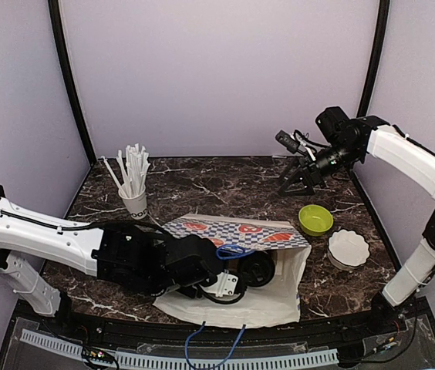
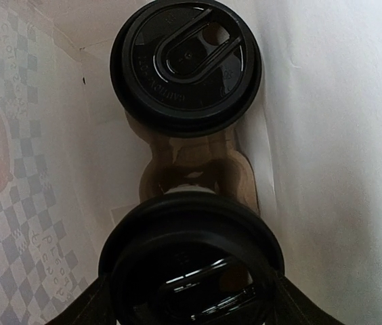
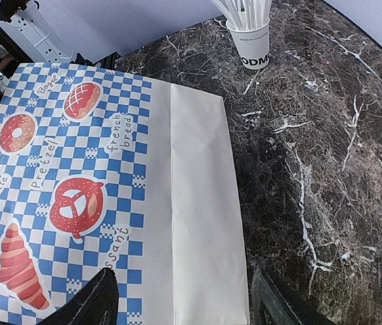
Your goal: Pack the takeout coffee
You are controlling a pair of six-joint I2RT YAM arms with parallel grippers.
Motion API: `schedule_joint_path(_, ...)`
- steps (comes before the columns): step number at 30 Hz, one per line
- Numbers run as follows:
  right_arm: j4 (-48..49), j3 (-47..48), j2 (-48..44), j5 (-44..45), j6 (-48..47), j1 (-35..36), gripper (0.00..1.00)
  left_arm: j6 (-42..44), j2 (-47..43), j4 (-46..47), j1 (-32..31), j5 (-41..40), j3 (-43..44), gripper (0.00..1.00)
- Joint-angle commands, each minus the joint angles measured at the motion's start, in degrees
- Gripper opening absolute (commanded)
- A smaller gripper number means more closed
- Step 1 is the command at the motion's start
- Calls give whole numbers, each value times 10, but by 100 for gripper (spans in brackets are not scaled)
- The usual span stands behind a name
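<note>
Near cup [image 2: 191, 261] part off-frame w/in left gripper [image 2: 191, 308], grip unclear; right gripper [image 3: 187, 301] apart.

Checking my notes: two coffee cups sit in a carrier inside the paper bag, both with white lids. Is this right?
The colour and the seating are wrong: only the far cup sits in the carrier, the near one is still in the left gripper, and the far lid and near lid are black, as the left wrist view shows.

Inside bag [image 1: 287, 289]: two lidded cups [image 2: 185, 64] fill the middle; gap along checkered wall [image 2: 15, 203], plain wall [image 2: 333, 135] touching. Beyond bag, open table [image 1: 217, 189] toward straw cup [image 1: 134, 202].
</note>
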Motion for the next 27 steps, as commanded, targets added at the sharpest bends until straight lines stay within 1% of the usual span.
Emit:
schedule_joint_path(1, 7, 18, 1, 3, 7, 0, 68, 15, -1, 34, 18, 9, -11, 34)
schedule_joint_path(11, -3, 31, 23, 2, 4, -12, 67, 26, 10, 72, 58, 63, -5, 34)
schedule_joint_path(19, 5, 33, 36, 10, 13, -22, 68, 33, 12, 73, 63, 77, -5, 33)
schedule_joint_path(27, 0, 35, 42, 12, 13, -23, 68, 37, 33, 81, 78, 78, -5, 34)
